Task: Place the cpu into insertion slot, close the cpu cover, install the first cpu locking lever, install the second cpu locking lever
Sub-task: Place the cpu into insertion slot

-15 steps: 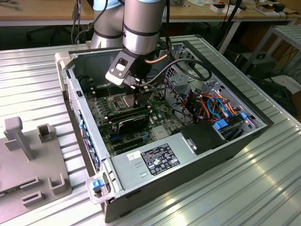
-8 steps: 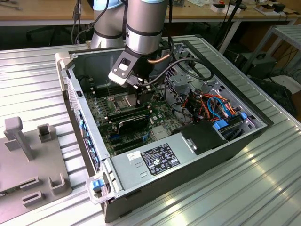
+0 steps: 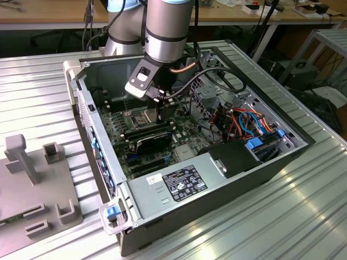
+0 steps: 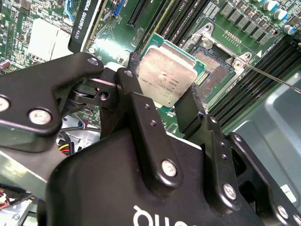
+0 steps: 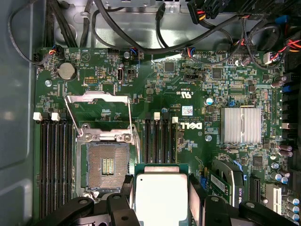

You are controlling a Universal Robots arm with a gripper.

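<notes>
Second wrist view: gripper [image 4: 162, 84] is clamped on the cpu [image 4: 167, 75], one black finger on each of two opposite edges. Metal lid faces the cam, chip tilted a bit rel. to the board. Nothing touches the lid's face. A thin lever wire [image 4: 270, 77] sticks out free beside the socket.

First wrist view: cpu [image 5: 160, 197] hangs clear of the board, just beside the insertion slot [image 5: 107, 165], over the ends of the long black memory slots [image 5: 160, 141], not over the socket. Slot is bare, contact field exposed. The cpu cover [image 5: 96, 98] is swung up on its hinge at one edge of the slot, window open.

Handling (judgement):
- Chip is light, thin and stiff, no give.
- Lid is smooth metal and the green edge is narrow, so an edge grip has little bite and could slip or twist if bumped.
- Fragile parts are the underside contacts and the slot's pin field. A drop or skewed landing prob. does damage.
- The edge hold looks like the right place, since it keeps both faces free.

Room:
- Open air above the slot, tight around it.
- Raised cover and lever wire bound one side; memory banks flank two others.
- Fingers reach past the chip's edges, so they need clearance vs. the socket rim.

Exterior view: arm [image 3: 168, 27] reaches down into the open pc case [image 3: 282, 157] on the ribbed tabletop [image 3: 32, 81]. Case walls and the coloured cable bundle [image 3: 244, 122] are apart from the wrist.
</notes>
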